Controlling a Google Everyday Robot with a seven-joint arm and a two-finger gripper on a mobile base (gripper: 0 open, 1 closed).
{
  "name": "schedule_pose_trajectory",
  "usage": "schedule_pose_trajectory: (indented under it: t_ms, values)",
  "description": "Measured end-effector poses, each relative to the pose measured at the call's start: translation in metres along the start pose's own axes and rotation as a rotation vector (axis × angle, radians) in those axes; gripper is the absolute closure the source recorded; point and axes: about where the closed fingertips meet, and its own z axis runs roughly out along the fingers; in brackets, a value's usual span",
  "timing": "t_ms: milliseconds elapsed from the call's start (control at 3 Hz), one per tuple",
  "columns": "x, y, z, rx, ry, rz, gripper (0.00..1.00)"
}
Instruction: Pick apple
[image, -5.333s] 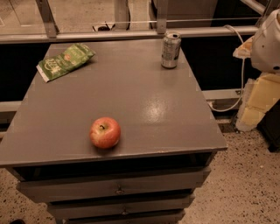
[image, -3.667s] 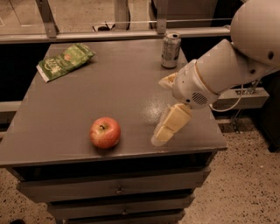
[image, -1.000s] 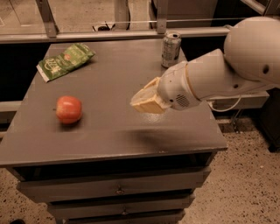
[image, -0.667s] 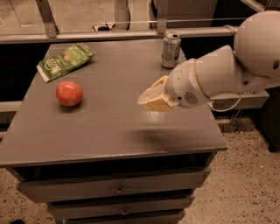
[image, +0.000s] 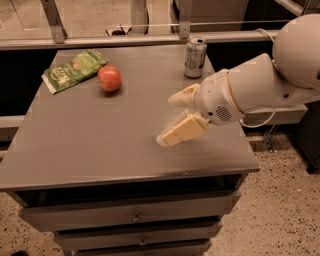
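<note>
The red apple (image: 109, 78) lies on the grey table top (image: 100, 145) at the back left, just right of a green bag, untouched. My gripper (image: 168, 117) hangs over the middle-right of the table, well to the right of the apple and nearer the front. Its two beige fingers (image: 176, 134) are spread apart and hold nothing. The white arm reaches in from the right edge.
A green snack bag (image: 74, 69) lies at the back left, close to the apple. A silver drink can (image: 195, 56) stands at the back right, just behind the arm. Drawers run below the table's front edge (image: 135, 217). A rail runs behind the table.
The apple has rolled from the front of the table to the left and then back, ending beside the green bag. The gripper has come in from the right to hang over the middle-right and its fingers have spread.
</note>
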Motion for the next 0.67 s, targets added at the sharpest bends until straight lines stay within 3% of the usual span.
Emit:
schedule_pose_trajectory:
  t_ms: [667]
  values:
    - [-0.0009,-0.0059,0.0004,0.004,-0.017,-0.001,0.0]
